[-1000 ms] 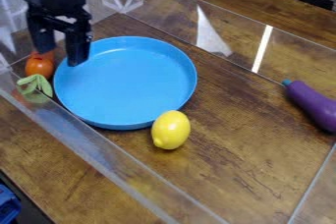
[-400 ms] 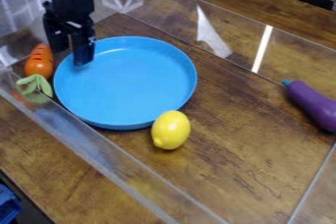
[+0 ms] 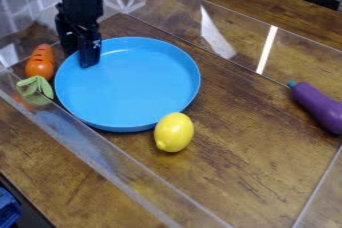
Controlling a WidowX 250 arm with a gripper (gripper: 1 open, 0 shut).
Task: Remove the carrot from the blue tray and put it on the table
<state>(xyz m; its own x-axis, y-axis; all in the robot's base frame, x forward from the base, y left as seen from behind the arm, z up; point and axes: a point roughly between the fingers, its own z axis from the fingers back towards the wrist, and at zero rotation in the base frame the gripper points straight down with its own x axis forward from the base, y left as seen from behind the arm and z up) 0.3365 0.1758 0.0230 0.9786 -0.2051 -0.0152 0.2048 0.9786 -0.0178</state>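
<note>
Jaws spread wide, empty | over blue tray (image 3: 127, 87) rim | carrot (image 3: 40, 67) beside, on table (image 3: 241, 162)

My gripper (image 3: 78, 54) hangs over the tray's (image 3: 134, 120) left rim — the carrot (image 3: 39, 69) lies just left, on the table (image 3: 241, 162). Lemon (image 3: 174, 132) in front — eggplant (image 3: 318, 105) far right.

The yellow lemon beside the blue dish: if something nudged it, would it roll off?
The rounded yellow toy lemon would probably roll a little, then wobble to a stop on its pointed ends. Its smooth skin looks like plastic, so likely light and rather slippery. The dark wooden table looks flat, but the dish or the clear wall could check it.
</note>
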